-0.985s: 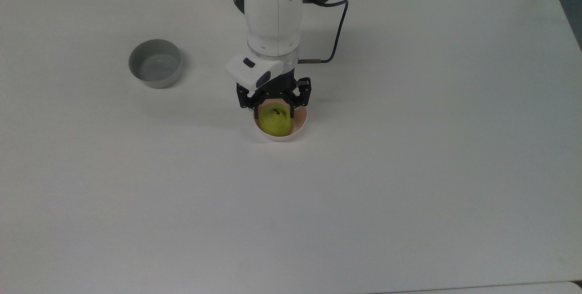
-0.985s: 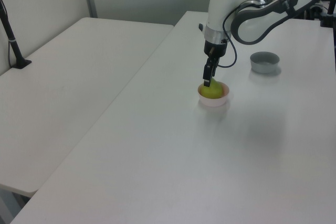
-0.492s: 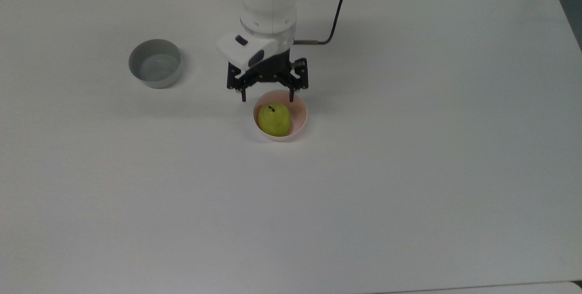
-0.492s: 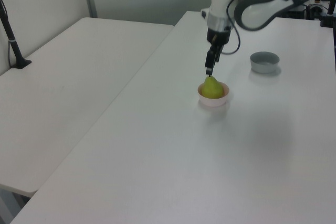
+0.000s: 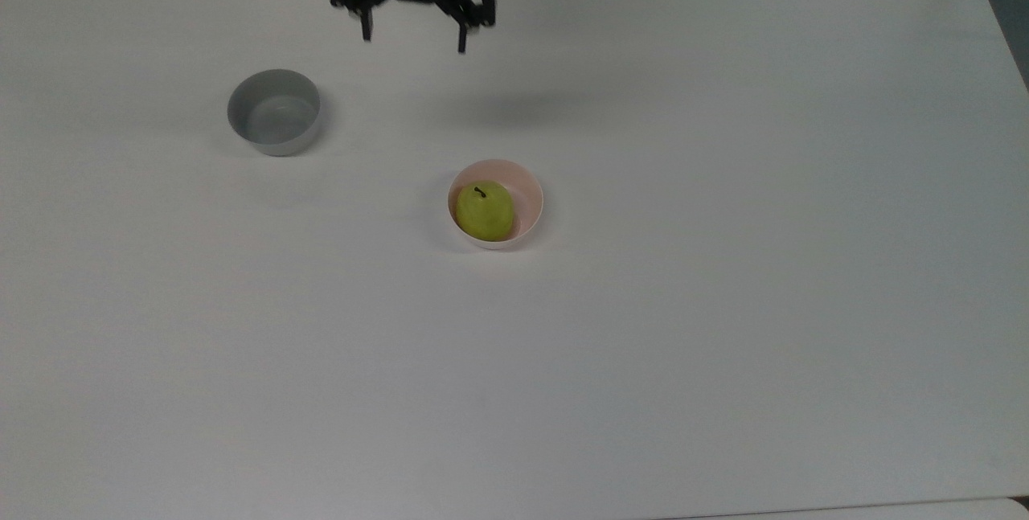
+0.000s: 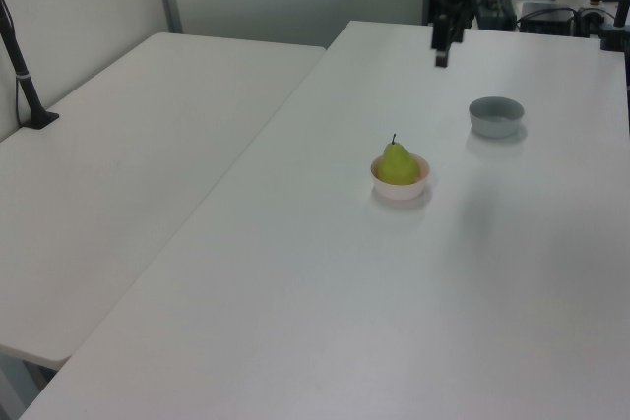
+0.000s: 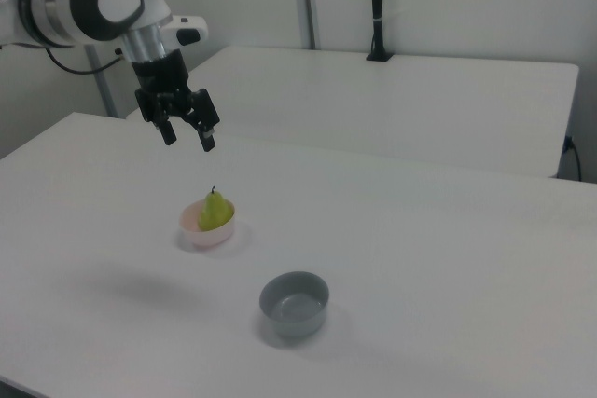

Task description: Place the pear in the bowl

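Two bowls stand on the white counter (image 5: 723,303), and the pink bowl (image 5: 526,186) serves as the landmark for this report. Inside it sits the pear (image 5: 485,211), stem up, leaning toward the rim on the top view's left; in the left view it rises above the rim. Well apart from the pink bowl, toward the top view's upper left, stands the grey bowl (image 5: 274,112), which holds nothing. High above the counter and far from the pink bowl hangs the gripper (image 7: 186,130), its fingers spread wide with nothing between them.

Judgement: the placement appears complete, with the pear resting on its own. Residual risks are small. Because the pear stands tall in a shallow, light bowl, it could tip or roll out if the counter is jolted. Whether it rests flat on the bowl floor or is propped against the wall cannot be confirmed from these angles. Any return pass by the arm at low height could clip the stem.
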Action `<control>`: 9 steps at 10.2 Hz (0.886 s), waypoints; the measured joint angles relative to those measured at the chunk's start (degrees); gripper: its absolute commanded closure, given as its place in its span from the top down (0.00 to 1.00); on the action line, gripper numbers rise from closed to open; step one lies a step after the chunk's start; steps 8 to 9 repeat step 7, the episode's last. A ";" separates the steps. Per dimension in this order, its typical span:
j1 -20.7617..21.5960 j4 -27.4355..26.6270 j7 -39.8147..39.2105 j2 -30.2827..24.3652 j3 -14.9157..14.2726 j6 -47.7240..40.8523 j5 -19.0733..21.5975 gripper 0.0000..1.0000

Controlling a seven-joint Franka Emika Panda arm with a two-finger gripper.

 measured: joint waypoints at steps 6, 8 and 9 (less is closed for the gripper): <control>-0.01 1.69 -7.81 -3.12 -5.79 -3.40 5.41 1.00; -0.01 2.44 -7.81 -2.66 -5.79 -3.40 5.42 1.00; -0.01 2.44 -7.81 -2.66 -5.79 -3.40 5.42 1.00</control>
